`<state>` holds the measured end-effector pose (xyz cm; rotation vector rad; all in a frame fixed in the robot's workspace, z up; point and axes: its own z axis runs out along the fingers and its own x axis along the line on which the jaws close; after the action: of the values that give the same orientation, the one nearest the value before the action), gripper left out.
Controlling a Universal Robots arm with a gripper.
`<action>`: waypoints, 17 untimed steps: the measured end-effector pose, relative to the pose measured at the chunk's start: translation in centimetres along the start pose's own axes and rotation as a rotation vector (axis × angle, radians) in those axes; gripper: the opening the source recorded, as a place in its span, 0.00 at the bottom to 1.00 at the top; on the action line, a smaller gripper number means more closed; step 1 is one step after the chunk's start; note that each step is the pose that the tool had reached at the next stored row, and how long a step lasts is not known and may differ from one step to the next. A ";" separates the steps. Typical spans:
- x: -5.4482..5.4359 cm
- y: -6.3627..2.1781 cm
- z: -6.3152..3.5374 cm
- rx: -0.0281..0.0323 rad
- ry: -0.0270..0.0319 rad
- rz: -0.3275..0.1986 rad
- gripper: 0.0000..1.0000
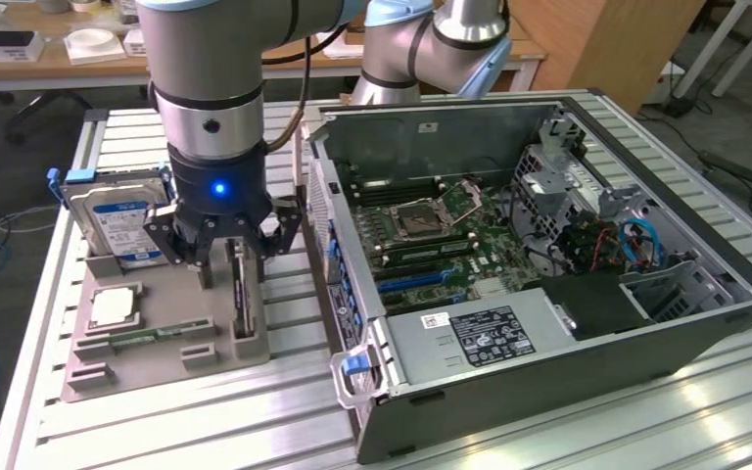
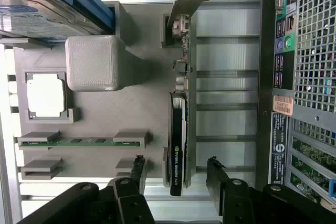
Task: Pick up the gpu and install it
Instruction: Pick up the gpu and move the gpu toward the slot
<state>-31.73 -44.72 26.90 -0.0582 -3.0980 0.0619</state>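
Lettering on the black cooler of the gpu (image 2: 177,145) reads NVIDIA Quadro. The card stands on edge in a slot of the gray holder (image 2: 142,77). The gripper (image 2: 177,165) straddles it, fingers apart with a gap on each side. A hard drive (image 1: 115,220) with a blue-white label, a processor (image 2: 46,94) and a memory stick (image 2: 79,142) share the holder, beside the open computer case (image 1: 546,245).

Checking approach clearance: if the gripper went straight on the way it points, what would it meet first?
Probably the gpu, standing on edge in the gray holder: the open gripper straddles its upper edge. Its fingers could reach the holder first; depth is unclear.
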 end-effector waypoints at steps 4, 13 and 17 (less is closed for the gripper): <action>0.0 0.00 0.00 0.0000 0.0000 0.000 0.59; 0.0 0.00 0.00 -0.0001 0.0000 0.000 0.59; 0.0 0.00 0.00 -0.0325 0.0012 -0.001 0.59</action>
<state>-31.73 -44.72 26.90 -0.0570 -3.0981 0.0116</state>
